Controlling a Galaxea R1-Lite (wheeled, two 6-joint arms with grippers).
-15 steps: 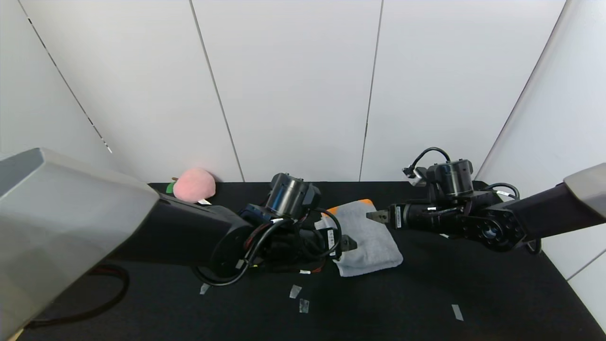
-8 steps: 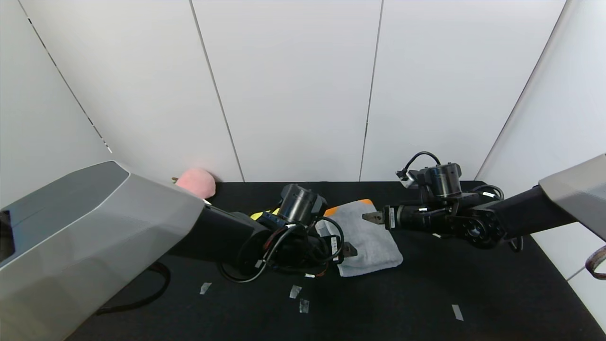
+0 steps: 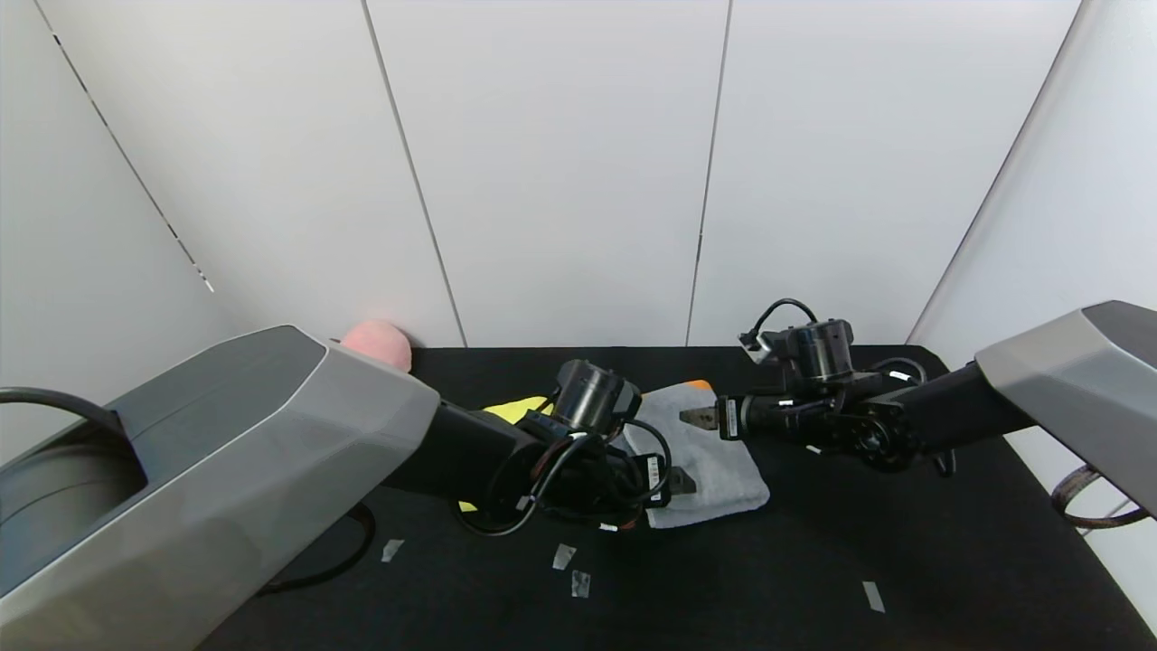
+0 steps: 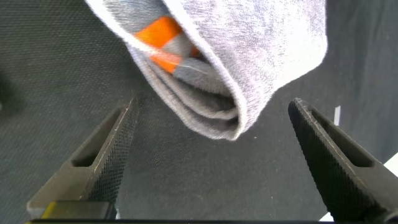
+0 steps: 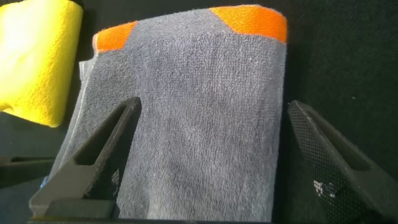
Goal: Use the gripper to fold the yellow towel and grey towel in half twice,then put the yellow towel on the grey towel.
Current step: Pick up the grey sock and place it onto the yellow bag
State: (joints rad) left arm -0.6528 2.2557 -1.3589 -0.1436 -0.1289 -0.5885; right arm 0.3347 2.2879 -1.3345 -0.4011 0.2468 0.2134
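both claws closing in on the folded grey towel

over the last second the left claw [image 3: 680, 479] had slid rightward to the near-left edge of the grey towel [image 3: 714, 457], and the right claw [image 3: 694, 418] had moved in over its far side; both were spread wide and pinching nothing, the towel's layered fold lying between the left claw's fingers [image 4: 102, 162]. the grey towel lay folded mid-worktop [image 3: 904, 561], orange band at its far end. that shift had uncovered part of the yellow towel [image 3: 517, 410], just beside the grey one on its left, so stacking was probably the next stage. most of the yellow towel stayed hidden behind the left arm, so how far it was folded could not be told; a pink plush [image 3: 378, 341] was half covered too.
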